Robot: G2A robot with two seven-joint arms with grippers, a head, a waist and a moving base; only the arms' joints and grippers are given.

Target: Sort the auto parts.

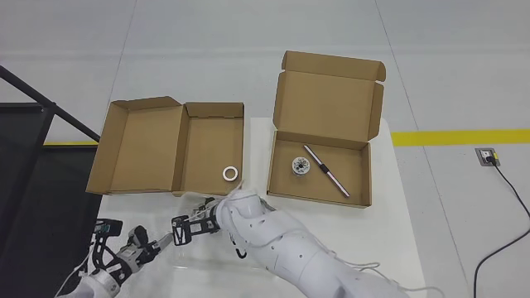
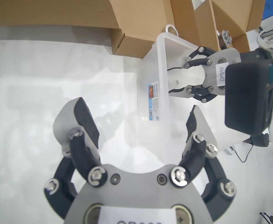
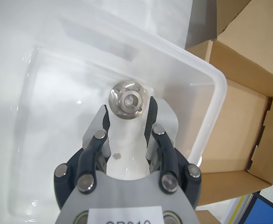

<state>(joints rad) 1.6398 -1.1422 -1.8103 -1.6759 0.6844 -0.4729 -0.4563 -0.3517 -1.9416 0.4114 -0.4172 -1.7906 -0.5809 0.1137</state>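
- Straddling a round silver metal flange [image 3: 127,102] at the bottom of a clear plastic bin [image 3: 218,78], the right gripper [image 3: 128,105] has its fingers spread, one on each side of the part.
- Beside the bin, the left gripper [image 2: 136,108] — fingers wide apart, empty — hangs over the white table [image 2: 33,82].
- A small silver ring [image 1: 230,172] lies in an open brown cardboard box [image 1: 207,145] behind the bin.

White tag [image 2: 222,72] on side of right gripper [image 2: 171,80]: short black code, letters then digits, running lengthwise. Sticker [image 2: 153,101] on outer wall of clear bin [image 2: 160,54]: small picture, barcode, print too small to read. White label [image 2: 138,221] on base of left gripper [image 2: 136,106]: cut off at view's edge, unreadable. Second label [image 3: 127,216] on right gripper base, right wrist view: characters half cut off.
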